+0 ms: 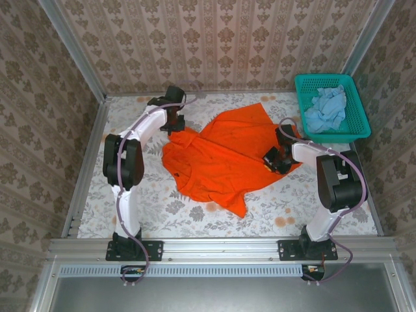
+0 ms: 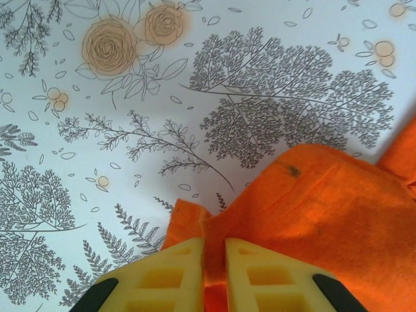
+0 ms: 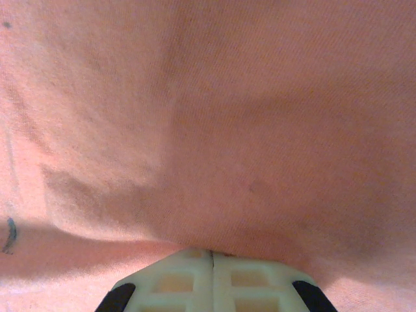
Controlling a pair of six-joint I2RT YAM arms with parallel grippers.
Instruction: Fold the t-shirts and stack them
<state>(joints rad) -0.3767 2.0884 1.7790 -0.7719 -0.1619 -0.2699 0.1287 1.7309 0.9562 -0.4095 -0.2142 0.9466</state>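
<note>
A large bright orange t-shirt (image 1: 224, 156) lies crumpled and spread in the middle of the flowered table (image 1: 149, 195). My left gripper (image 1: 177, 123) is at the shirt's far left corner. In the left wrist view my left gripper (image 2: 215, 242) pinches a fold of the orange t-shirt (image 2: 325, 208) between its nearly closed fingers (image 2: 175, 266). My right gripper (image 1: 276, 158) rests on the shirt's right edge. In the right wrist view my right gripper (image 3: 213, 252) is shut, with the orange t-shirt (image 3: 214, 130) drawn into its tips. A pale blue t-shirt (image 1: 327, 109) lies bunched in the basket.
The teal mesh basket (image 1: 337, 135) stands at the back right corner, close to the right arm. Patterned walls close off the back and both sides. A metal rail (image 1: 221, 246) runs along the near edge, where both arm bases are bolted.
</note>
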